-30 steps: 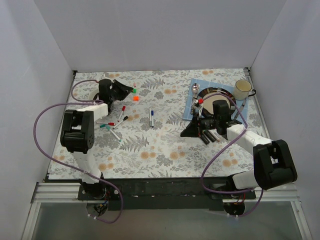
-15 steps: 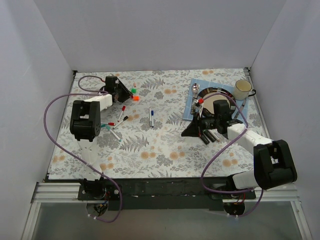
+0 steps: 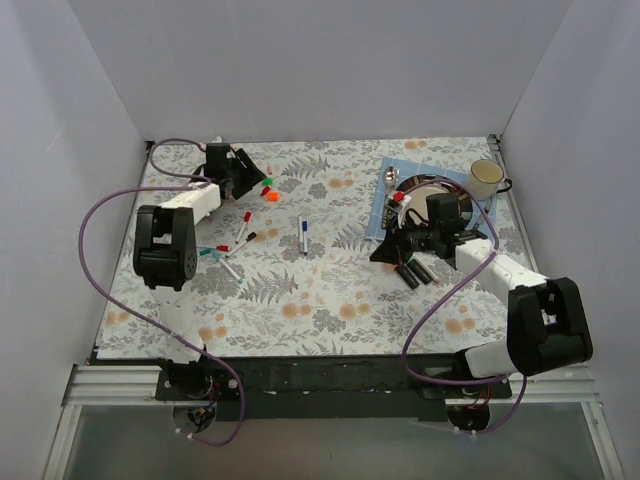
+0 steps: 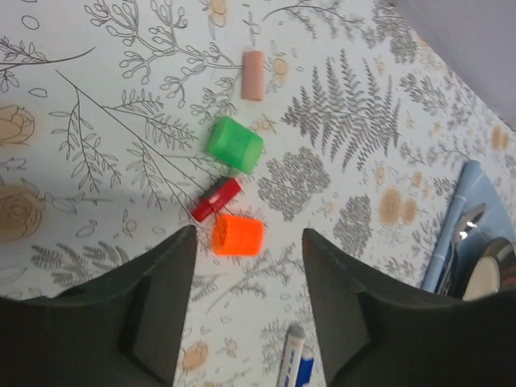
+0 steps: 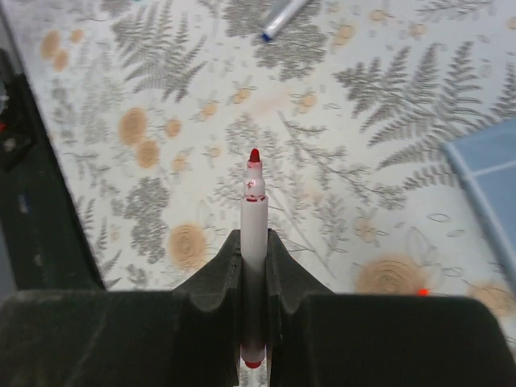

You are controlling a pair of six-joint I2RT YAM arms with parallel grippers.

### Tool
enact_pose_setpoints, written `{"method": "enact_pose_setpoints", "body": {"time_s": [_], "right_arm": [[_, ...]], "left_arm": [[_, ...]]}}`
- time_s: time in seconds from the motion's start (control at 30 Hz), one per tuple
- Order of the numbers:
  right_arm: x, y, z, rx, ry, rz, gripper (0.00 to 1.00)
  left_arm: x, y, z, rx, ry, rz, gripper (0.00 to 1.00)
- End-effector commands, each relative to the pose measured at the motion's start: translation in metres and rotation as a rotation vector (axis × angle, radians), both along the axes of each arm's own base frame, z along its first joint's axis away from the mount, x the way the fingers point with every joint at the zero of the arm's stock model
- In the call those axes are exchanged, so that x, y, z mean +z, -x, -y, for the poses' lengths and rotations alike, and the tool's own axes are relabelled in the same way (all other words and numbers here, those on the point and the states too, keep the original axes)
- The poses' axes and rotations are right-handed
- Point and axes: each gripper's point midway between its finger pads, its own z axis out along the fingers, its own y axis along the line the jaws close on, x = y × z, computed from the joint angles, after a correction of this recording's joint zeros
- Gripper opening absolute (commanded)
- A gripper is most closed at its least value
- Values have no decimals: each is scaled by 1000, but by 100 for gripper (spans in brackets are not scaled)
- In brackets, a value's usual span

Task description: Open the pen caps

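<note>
In the left wrist view my left gripper (image 4: pixel 246 298) is open and empty above the floral cloth. Just beyond its fingertips lie loose pen caps: an orange one (image 4: pixel 239 235), a small red one (image 4: pixel 216 200), a green one (image 4: pixel 235 144) and a pale pink one (image 4: pixel 253 74) farther off. From above, the left gripper (image 3: pixel 252 180) sits at the back left beside these caps (image 3: pixel 270 191). My right gripper (image 5: pixel 254 242) is shut on a white pen (image 5: pixel 254 201) whose bare red tip points forward. It hovers right of centre (image 3: pixel 388 250).
Several white pens (image 3: pixel 238 240) lie at the left and a blue-ended pen (image 3: pixel 303 233) in the middle. Black markers (image 3: pixel 415 272) lie by the right gripper. A blue mat (image 3: pixel 383 205) carries a plate (image 3: pixel 418 184), a spoon (image 3: pixel 390 177) and a mug (image 3: pixel 486 178).
The left gripper's jaws have spread from shut to open over the caps, and its arm has swung. The right gripper has shifted slightly toward the back, still holding the pen.
</note>
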Motion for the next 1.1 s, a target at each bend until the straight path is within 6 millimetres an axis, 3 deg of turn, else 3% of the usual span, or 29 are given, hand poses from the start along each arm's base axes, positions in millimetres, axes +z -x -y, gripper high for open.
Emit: {"method": "enact_pose_setpoints", "body": {"time_s": [0.0,0.03,0.07,0.13,0.17,0.2,0.3,0.37,0.4,0.43,0.5,0.53,0.6,0.7,0.9,1.07], "right_arm": [[-31,-34,34,-112,282,48,1],[-35,-36,40,-117,319,45,1],[-36,-45,46,-132,365,66,1],[-46,-43,54,-131,429,49,1],[-50,-45,61,-142,477,62,1],[-50,-47,65,-151,499,73,1],[-56,-51,82,-187,593,103,1],[-59,-52,93,-207,649,110,2],[-60,-52,96,-206,665,112,3],[-63,-50,100,-209,681,105,5],[-62,-48,104,-210,699,117,9],[-65,-44,106,-208,706,110,12],[-65,-41,109,-213,718,118,18],[-70,-38,116,-223,743,117,18],[-75,-34,120,-219,754,100,19],[-80,-31,120,-202,758,79,21]], "left_arm": [[121,21,7,-81,18,279,59],[132,28,10,-101,31,320,63],[145,46,11,-115,43,353,67],[165,66,19,-156,88,422,72],[154,81,19,-165,104,402,74],[177,95,20,-173,115,458,79],[186,128,21,-195,139,492,96],[184,146,23,-213,154,487,98],[173,155,23,-216,156,465,98],[179,165,23,-225,160,475,98],[165,179,24,-244,159,442,98],[167,187,23,-246,155,450,98],[154,200,22,-251,149,432,98],[146,216,22,-257,161,419,98],[123,227,24,-264,177,345,98],[123,230,30,-299,202,336,98]]}}
